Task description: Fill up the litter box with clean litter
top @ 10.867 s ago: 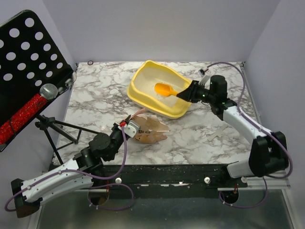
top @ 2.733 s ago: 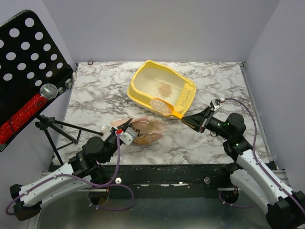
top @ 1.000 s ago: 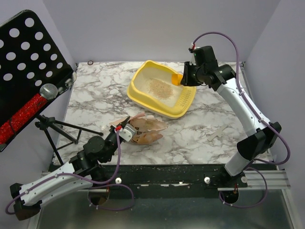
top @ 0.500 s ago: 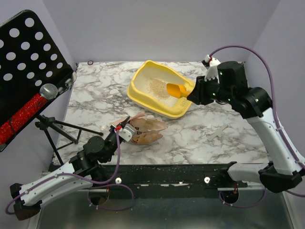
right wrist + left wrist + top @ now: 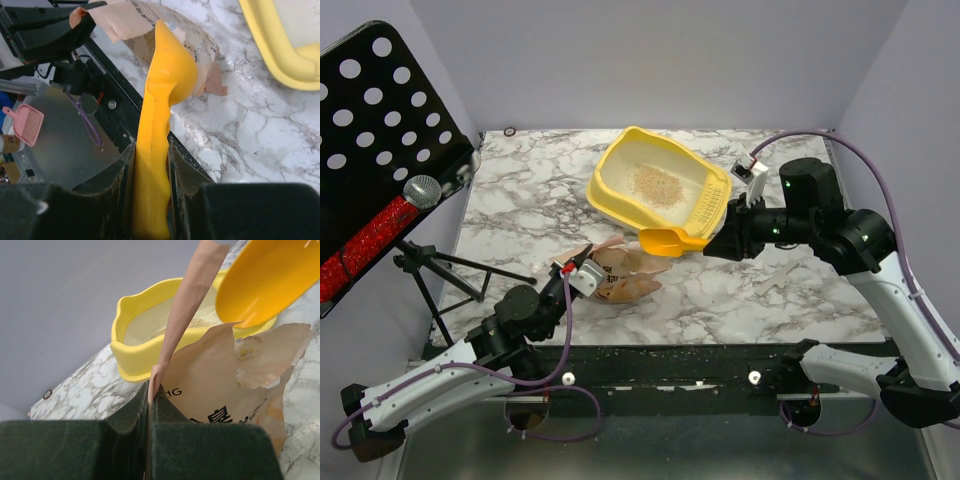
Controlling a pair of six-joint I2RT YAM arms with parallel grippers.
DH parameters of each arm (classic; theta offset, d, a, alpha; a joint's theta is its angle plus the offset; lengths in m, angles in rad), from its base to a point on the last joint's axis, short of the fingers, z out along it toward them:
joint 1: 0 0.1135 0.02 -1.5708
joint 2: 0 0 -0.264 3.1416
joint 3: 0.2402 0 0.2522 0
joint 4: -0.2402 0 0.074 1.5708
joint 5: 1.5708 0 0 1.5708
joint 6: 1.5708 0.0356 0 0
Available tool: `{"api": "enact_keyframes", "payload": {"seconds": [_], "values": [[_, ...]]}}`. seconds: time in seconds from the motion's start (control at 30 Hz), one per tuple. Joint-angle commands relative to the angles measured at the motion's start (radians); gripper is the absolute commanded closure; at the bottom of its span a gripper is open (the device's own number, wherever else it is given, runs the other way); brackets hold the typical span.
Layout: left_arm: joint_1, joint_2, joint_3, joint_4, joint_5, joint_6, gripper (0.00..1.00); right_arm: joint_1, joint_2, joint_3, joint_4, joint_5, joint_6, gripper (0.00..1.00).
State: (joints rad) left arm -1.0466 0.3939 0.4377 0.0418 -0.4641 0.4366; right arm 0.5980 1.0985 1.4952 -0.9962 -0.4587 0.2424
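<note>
The pale-yellow litter box (image 5: 605, 175) (image 5: 131, 352) (image 5: 272, 45) sits at the back middle of the table with a heap of beige clean litter (image 5: 658, 183) (image 5: 200, 323) inside. My right gripper (image 5: 712, 243) (image 5: 152, 150) is shut on the handle of a yellow-orange scoop (image 5: 663, 240) (image 5: 167, 75) (image 5: 260, 280). The scoop's empty bowl hangs just in front of the box, above the mouth of the tan paper bag (image 5: 625, 277) (image 5: 225, 380) (image 5: 187, 37). My left gripper (image 5: 572, 272) (image 5: 150, 387) is shut on an upturned flap of that bag.
A black perforated music stand (image 5: 375, 130) with a microphone (image 5: 380, 225) stands off the table's left edge. A small pink dustpan (image 5: 27, 122) lies below the table's front edge. White walls close the table at back and right.
My right arm has swung the scoop out of the litter box, forward and left, up to above the bag's mouth. The left gripper and bag have stayed put.
</note>
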Motion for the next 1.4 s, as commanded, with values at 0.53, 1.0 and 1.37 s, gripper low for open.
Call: {"api": "enact_keyframes", "payload": {"seconds": [0.53, 1.0, 1.37], "values": [[-0.001, -0.003, 0.072, 0.138, -0.019, 0.010, 1.00, 0.062, 0.106, -0.162, 0.162, -0.087, 0.021, 1.00], [-0.001, 0.002, 0.076, 0.132, 0.009, 0.007, 1.00, 0.065, 0.386, -0.044, 0.038, -0.017, 0.103, 1.00], [-0.001, 0.007, 0.087, 0.119, -0.005, -0.001, 1.00, 0.083, 0.592, -0.052, 0.112, -0.104, 0.158, 1.00]]}}
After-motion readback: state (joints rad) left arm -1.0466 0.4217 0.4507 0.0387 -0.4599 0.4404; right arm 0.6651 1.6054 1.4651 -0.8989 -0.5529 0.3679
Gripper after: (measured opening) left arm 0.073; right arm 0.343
